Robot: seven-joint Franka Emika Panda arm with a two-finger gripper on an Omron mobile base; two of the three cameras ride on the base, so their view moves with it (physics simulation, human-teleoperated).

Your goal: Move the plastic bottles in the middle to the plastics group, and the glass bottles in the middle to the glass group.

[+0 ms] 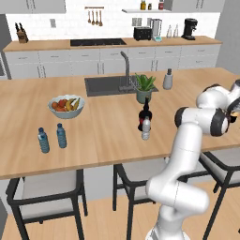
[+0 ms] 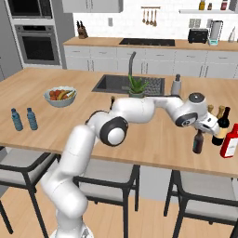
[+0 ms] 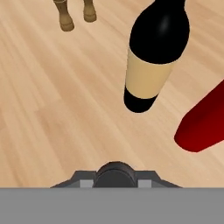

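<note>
My gripper (image 2: 201, 131) reaches far right over the counter, shut on the dark top (image 3: 114, 172) of a slim dark-looking bottle (image 2: 198, 143) whose base is at the countertop. Just beyond it stands the tall dark wine bottle (image 3: 151, 57) (image 2: 223, 122) with its cream-yellow label. In the middle of the counter the squat dark red-labelled bottle (image 1: 145, 115) stands with the small clear-whitish bottle (image 1: 146, 128) right in front of it. Two blue-tinted bottles (image 1: 43, 140) (image 1: 61, 135) stand at the left near the front edge.
A red container (image 3: 202, 122) (image 2: 230, 139) stands close beside the wine bottle, and two small brown bottles (image 3: 65, 17) (image 2: 210, 109) stand behind. A fruit bowl (image 1: 66, 106), a potted plant (image 1: 144, 87), a grey dispenser (image 1: 168, 79) and the sink (image 1: 105, 85) are farther back.
</note>
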